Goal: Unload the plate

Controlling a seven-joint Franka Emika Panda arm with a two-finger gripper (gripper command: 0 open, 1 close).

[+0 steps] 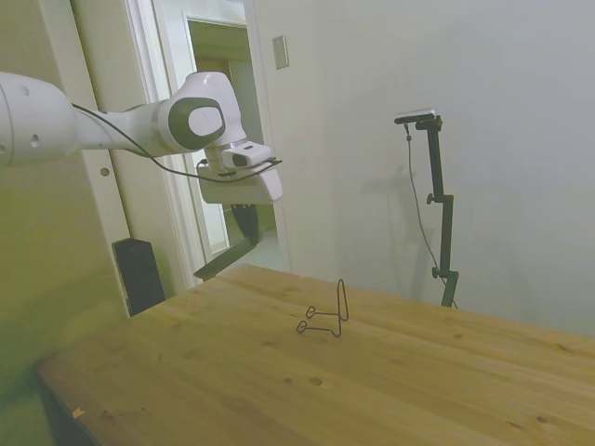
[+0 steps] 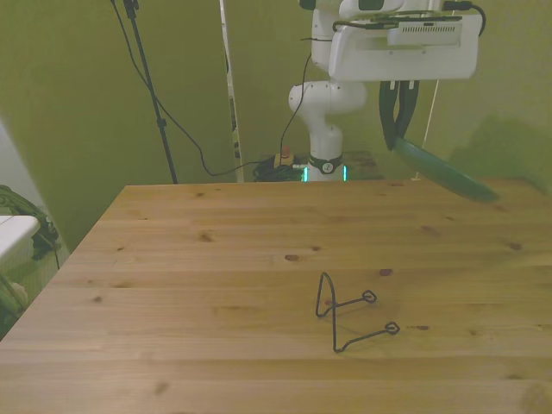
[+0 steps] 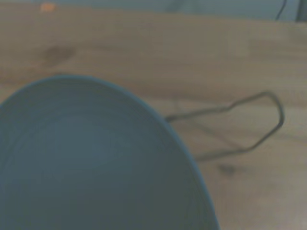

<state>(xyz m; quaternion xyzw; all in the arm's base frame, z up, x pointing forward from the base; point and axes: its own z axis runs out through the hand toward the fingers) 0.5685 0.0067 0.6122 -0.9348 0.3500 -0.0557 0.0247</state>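
Item one, wire stand (image 2: pixel 354 315): it is standing bare on the worktop (image 2: pixel 207 285), near the middle, well below and apart from the plate.

Item two, claw (image 2: pixel 397 112): I am holding it high above the far side of the worktop, fingers closed on the plate's upper rim.

Item three, plate (image 2: pixel 444 172): it is hanging tilted from my grip, clear of the wood. I am judging it stiff, smooth, probably breakable; the rim looks the only sound hold.

Item four, room: plain walls; the side view is showing an open doorway.
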